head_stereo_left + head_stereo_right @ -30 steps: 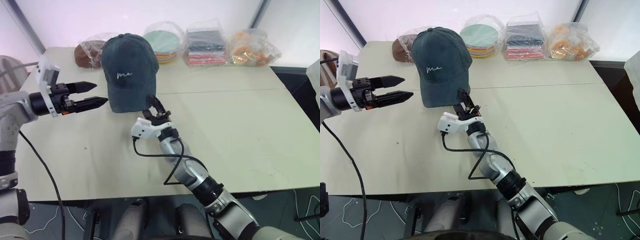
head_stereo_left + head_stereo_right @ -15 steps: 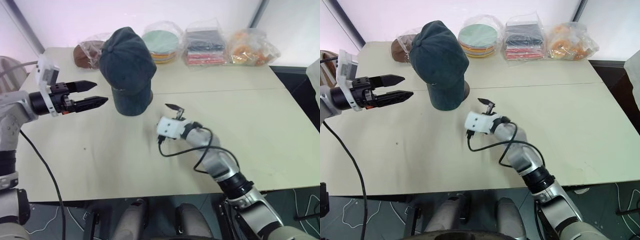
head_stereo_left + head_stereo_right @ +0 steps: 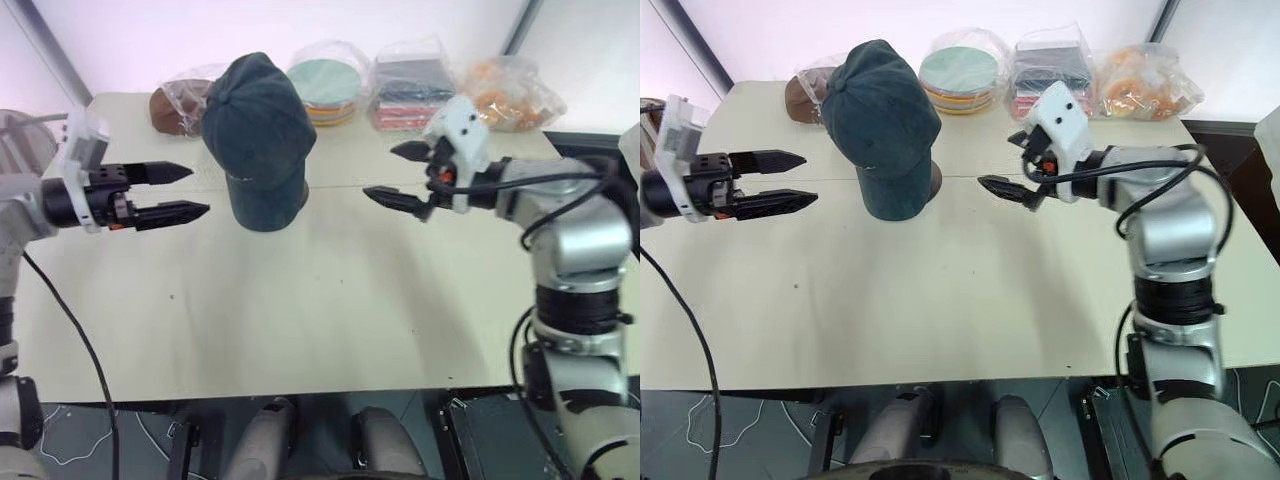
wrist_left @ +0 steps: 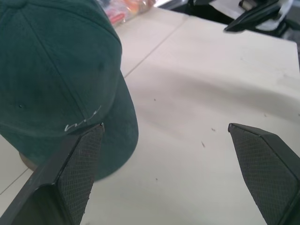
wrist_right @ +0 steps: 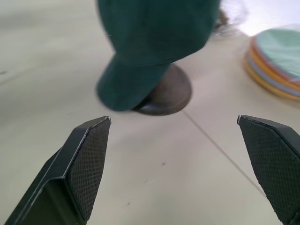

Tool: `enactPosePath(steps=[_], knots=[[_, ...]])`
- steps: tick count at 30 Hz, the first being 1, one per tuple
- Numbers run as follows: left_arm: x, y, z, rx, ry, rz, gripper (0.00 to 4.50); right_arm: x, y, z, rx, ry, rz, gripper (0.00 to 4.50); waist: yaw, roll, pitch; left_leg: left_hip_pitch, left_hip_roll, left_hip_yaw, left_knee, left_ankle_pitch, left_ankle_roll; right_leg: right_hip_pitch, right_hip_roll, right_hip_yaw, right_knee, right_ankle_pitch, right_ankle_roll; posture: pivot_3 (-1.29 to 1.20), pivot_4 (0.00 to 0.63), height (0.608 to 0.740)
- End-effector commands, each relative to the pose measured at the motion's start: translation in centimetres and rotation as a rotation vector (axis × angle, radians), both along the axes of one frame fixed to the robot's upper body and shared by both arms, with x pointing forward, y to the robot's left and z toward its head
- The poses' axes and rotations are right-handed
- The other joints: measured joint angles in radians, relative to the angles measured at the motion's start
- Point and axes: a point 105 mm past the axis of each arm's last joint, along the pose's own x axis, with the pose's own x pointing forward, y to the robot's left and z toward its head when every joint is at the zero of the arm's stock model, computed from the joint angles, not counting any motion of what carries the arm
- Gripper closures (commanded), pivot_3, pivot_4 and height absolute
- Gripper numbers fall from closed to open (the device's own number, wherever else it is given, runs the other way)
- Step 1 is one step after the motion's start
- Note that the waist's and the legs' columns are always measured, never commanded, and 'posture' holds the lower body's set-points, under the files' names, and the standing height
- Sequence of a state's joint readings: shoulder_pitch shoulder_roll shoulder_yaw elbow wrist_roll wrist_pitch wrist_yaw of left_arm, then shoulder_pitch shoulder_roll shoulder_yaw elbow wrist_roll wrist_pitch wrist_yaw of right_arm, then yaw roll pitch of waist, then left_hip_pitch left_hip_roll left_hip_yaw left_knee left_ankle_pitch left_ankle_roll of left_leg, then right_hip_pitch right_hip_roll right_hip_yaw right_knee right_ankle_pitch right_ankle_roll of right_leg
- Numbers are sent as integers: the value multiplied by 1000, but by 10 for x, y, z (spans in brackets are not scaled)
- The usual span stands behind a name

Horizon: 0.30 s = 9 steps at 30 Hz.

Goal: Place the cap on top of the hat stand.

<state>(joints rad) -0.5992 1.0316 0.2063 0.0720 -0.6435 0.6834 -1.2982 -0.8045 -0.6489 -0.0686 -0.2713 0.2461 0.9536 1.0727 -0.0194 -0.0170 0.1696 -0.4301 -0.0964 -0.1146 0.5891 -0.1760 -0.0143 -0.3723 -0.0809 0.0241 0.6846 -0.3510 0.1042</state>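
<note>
The dark green cap [image 3: 258,120] sits over the hat stand at the back left of the table, its brim [image 3: 265,205] hanging down toward me. Only the stand's dark brown round base [image 5: 165,96] shows under the cap. My left gripper [image 3: 198,190] hovers open, level, a short way left of the cap, and the white script [image 4: 83,120] shows in its wrist view. My right gripper [image 3: 380,172] is raised to the right of the cap, open and empty, pointing at it. Neither gripper touches the cap.
Along the table's far edge lie clear bags: a brown item [image 3: 175,105], stacked round discs [image 3: 327,90], folded cloths [image 3: 412,92] and orange pieces [image 3: 510,95]. The pale table [image 3: 320,310] stretches open toward me.
My right gripper let go of the cap's brim, rose and swung far to the right. The cap dropped down over the stand. The left gripper stayed about where it was.
</note>
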Motion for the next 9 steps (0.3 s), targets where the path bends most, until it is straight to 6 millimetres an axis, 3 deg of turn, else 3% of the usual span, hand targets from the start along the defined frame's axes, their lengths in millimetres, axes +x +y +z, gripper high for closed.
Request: enactPosePath(steps=[1, 9], knots=[[-4, 1, 10, 46, -39, -25, 0, -16, 0, 20, -1, -32, 88, 65, 0, 0, 0, 0, 0, 0, 0, 0, 0, 0, 0, 0, 0, 0, 0, 0, 150, 740], [-5, 2, 13, 40, -47, -40, 0, -21, -7, 35, 26, -33, 128, 65, -2, 0, 0, -5, 0, 0, 1, 0, 0, -2, 0, 0, 0, 0, 0, 0, 150, 740]])
